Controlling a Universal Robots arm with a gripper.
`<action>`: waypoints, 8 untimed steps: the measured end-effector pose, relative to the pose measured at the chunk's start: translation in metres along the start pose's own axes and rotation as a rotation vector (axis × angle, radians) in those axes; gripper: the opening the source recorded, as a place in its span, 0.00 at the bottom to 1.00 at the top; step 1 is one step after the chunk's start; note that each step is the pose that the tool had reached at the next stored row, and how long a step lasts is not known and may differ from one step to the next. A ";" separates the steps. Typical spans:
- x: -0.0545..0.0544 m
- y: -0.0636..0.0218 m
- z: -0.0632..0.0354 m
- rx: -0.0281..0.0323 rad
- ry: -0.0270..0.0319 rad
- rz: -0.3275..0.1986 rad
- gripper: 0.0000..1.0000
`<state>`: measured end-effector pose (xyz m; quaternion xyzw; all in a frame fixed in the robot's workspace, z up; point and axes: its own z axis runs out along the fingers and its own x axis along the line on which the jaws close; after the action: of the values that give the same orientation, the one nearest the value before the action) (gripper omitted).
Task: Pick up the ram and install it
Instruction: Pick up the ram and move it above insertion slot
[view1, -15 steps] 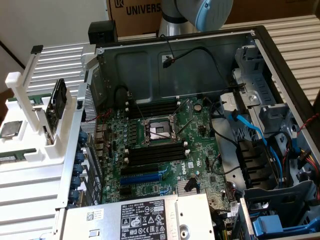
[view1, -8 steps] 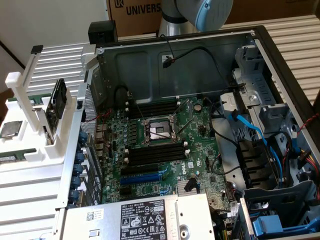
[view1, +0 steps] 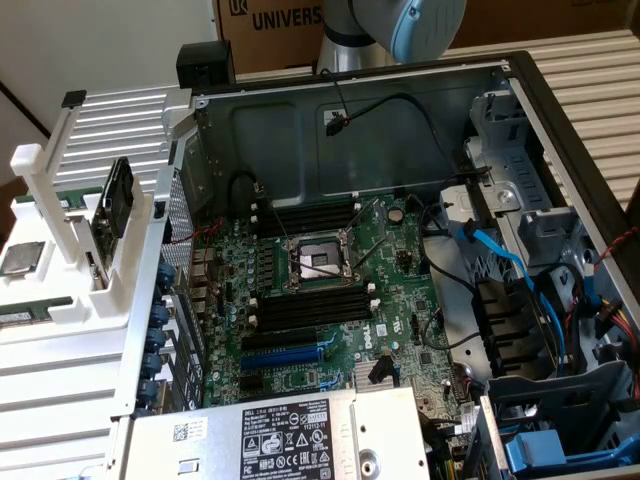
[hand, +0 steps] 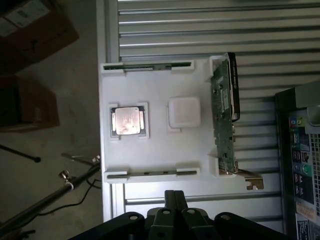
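In the wrist view a white tray (hand: 155, 90) holds two ram sticks standing on edge, thin dark-green strips: one (hand: 147, 65) at the far side and one (hand: 150, 173) closest to my gripper. My gripper (hand: 173, 200) hovers high above the tray's edge, fingers pressed together with nothing between them. In the exterior view, the same tray (view1: 60, 300) sits at the left, outside the open computer case. The motherboard's black memory slots (view1: 310, 305) with white end clips lie on either side of the processor socket (view1: 318, 262).
On the tray are a silver processor (hand: 127, 121), a tall white post and an upright expansion card (hand: 225, 115). The arm's blue-capped joint (view1: 400, 25) hangs above the case's back wall. Cables (view1: 500, 260), a blue slot (view1: 285, 355) and the power supply (view1: 290, 435) crowd the case.
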<state>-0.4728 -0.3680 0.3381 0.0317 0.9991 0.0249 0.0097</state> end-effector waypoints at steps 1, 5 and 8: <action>0.000 -0.0001 0.0019 -0.0003 -0.0001 0.000 0.10; 0.001 -0.0006 0.0102 -0.0001 -0.0012 0.028 0.10; 0.002 -0.0008 0.0122 -0.0353 0.0046 -0.031 0.10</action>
<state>-0.4749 -0.3680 0.3259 0.0161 0.9989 0.0425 0.0083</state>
